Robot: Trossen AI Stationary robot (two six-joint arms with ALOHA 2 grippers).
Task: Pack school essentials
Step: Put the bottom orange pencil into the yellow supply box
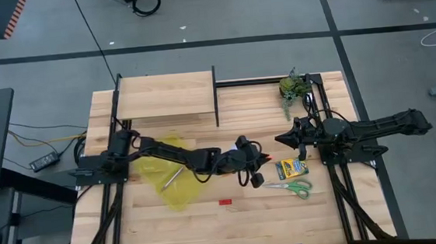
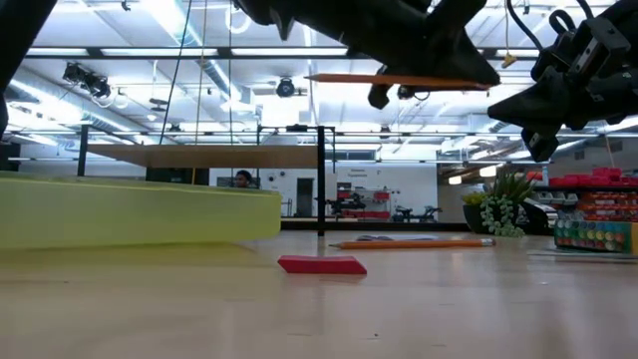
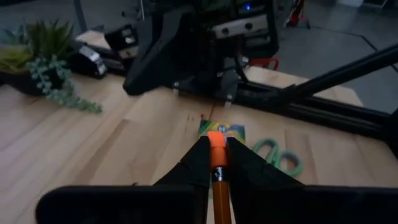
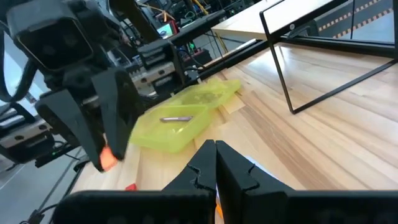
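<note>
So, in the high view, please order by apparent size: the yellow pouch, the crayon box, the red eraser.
1. yellow pouch, largest, though the left arm covers part of it
2. crayon box
3. red eraser, smallest

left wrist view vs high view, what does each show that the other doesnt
Only the left wrist view shows the left gripper shut on the orange pencil, seen close between its fingers. Only the high view shows the yellow pouch, the red eraser on the table and the wooden shelf. Both show the crayon box, the green scissors, the plant and the right gripper.
</note>
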